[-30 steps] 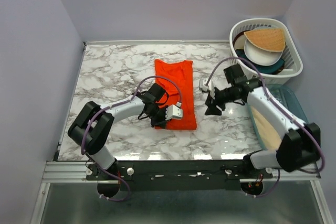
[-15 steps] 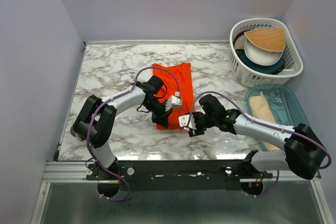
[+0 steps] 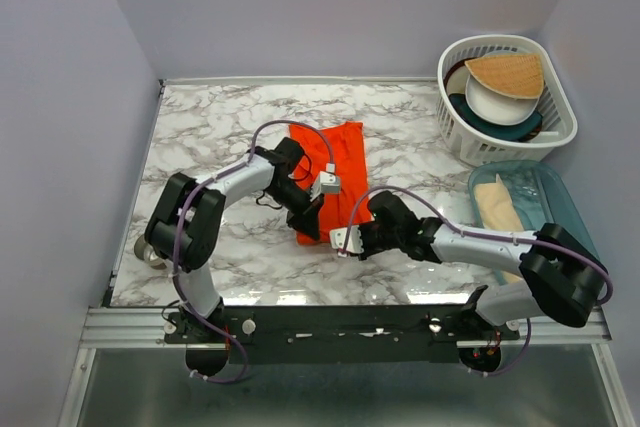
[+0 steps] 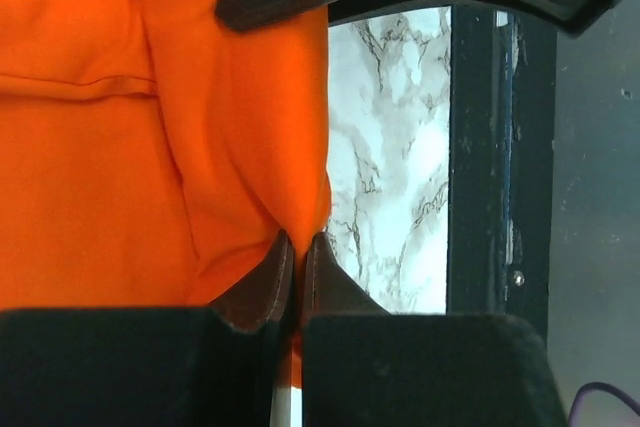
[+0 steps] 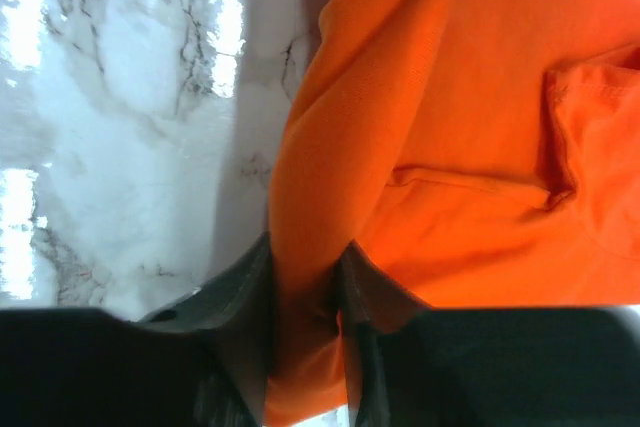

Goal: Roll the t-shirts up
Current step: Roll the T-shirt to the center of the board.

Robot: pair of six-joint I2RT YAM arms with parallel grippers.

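Observation:
One bright orange-red t-shirt [image 3: 338, 162], folded into a long strip, lies on the marble table [image 3: 210, 137]. My left gripper [image 3: 309, 225] is shut on its near left corner; the wrist view shows the fabric [image 4: 150, 147] pinched between the pads. My right gripper [image 3: 362, 237] is shut on the near right corner, with a thick fold of fabric [image 5: 330, 187] between its fingers. The shirt's near edge is bunched and lifted between the two grippers.
A white basket [image 3: 560, 97] of dishes stands at the back right. A teal tray [image 3: 555, 197] with a beige cloth [image 3: 497, 205] sits at the right edge. The table's front rail [image 3: 350, 322] runs close below the grippers.
My right arm swung from the shirt's right side down to its near right corner and shut on it. My left gripper rose slightly at the near left corner. The near edge is now gathered.

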